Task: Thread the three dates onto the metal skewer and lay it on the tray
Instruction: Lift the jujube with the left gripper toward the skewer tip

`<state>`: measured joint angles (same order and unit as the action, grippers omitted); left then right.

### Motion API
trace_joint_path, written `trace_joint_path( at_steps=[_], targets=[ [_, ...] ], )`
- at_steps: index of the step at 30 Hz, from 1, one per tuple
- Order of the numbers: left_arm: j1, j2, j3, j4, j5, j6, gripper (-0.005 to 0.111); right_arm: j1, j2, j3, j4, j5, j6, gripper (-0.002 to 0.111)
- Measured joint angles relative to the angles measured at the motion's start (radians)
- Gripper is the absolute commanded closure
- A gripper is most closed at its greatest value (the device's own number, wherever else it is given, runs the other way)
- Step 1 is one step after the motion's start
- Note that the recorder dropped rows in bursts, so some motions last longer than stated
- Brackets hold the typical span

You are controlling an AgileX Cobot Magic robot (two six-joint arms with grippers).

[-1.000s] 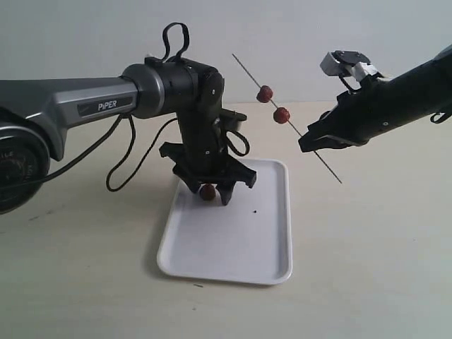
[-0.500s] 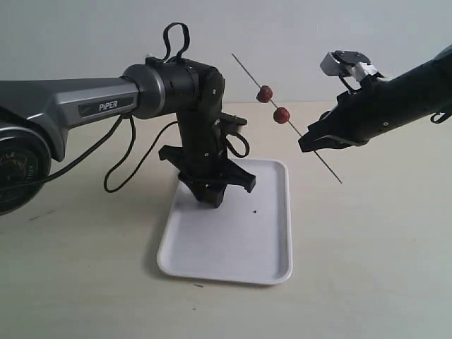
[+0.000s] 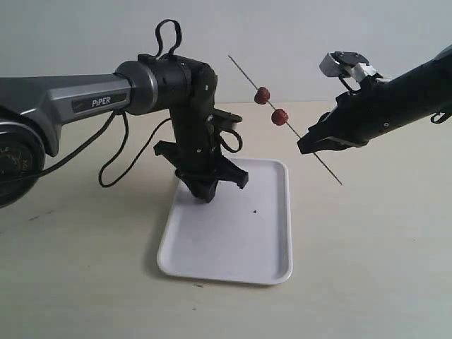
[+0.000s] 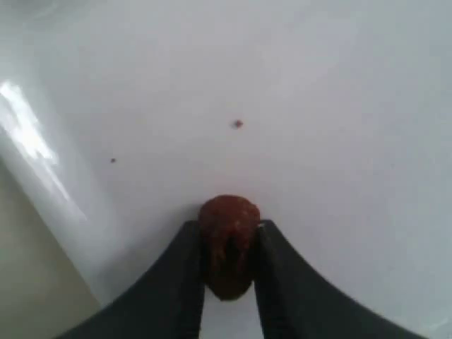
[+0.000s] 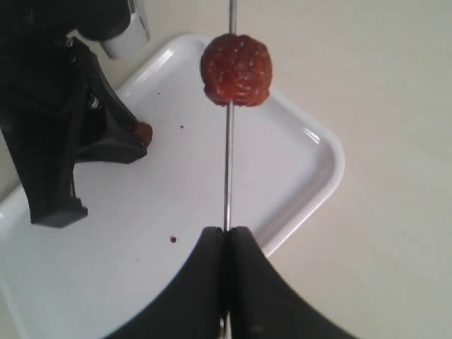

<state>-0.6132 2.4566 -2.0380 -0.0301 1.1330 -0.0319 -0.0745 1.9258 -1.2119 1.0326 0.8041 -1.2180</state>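
On the left, one long grey and black arm bent down over the tray (image 3: 233, 261), with the left gripper (image 3: 206, 192) low over the far end of it. Both fingers (image 4: 176, 282) squeezed shut on the third date (image 4: 227, 244), pinching it from two sides, right by the white tray floor; hard to tell whether touching the floor or just lifted off it. Step in hand, most likely: picking up the last fruit to put it on the stick. Next, probably: lift it up, carry it over to the free top end of the metal skewer (image 3: 244, 73), line the middle of the fruit up with the thin tip, and push gently so as not to bend or knock the rod. In the middle, up in the air and tilted, two dates already threaded on: a higher one (image 3: 262, 94) and a lower one (image 3: 280, 116), near each other but apart. On the right, the right gripper (image 3: 305, 145) clamped tight on the lower part of the skewer, with the bottom tip poking out below it. Counting now: three dates in all, one pinched and two on the stick; one skewer; one tray; two grippers, both closed on something. Laying the stick down on the tray not yet done
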Motion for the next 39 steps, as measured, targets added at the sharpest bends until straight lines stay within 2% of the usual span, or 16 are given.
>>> trace_joint_path(
  at_steps=[3, 6, 13, 17, 27, 33, 39],
  targets=[
    [0.038, -0.021, 0.000, -0.049, 0.012, 0.032, 0.084, 0.000, 0.000, 0.000, -0.041, 0.019, 0.000, 0.108],
    [0.088, -0.059, 0.000, -0.171, 0.019, 0.104, 0.084, 0.000, 0.000, 0.000, -0.092, 0.036, 0.000, 0.108],
    [0.236, -0.091, 0.000, -0.623, 0.076, 0.351, 0.084, 0.000, 0.000, 0.000, -0.151, 0.079, 0.000, 0.108],
    [0.310, -0.091, 0.000, -0.782, 0.085, 0.440, 0.084, 0.000, 0.000, 0.000, -0.171, 0.082, 0.000, 0.108],
    [0.440, -0.091, 0.000, -0.963, 0.087, 0.514, 0.084, 0.000, 0.000, 0.000, -0.247, 0.156, -0.079, 0.108],
    [0.452, -0.091, 0.000, -1.002, 0.087, 0.522, 0.084, 0.000, 0.000, 0.000, -0.226, 0.176, -0.149, 0.108],
    [0.435, -0.091, 0.000, -1.006, 0.082, 0.522, 0.084, 0.000, 0.000, 0.000, -0.172, 0.192, -0.207, 0.108]
  ],
)
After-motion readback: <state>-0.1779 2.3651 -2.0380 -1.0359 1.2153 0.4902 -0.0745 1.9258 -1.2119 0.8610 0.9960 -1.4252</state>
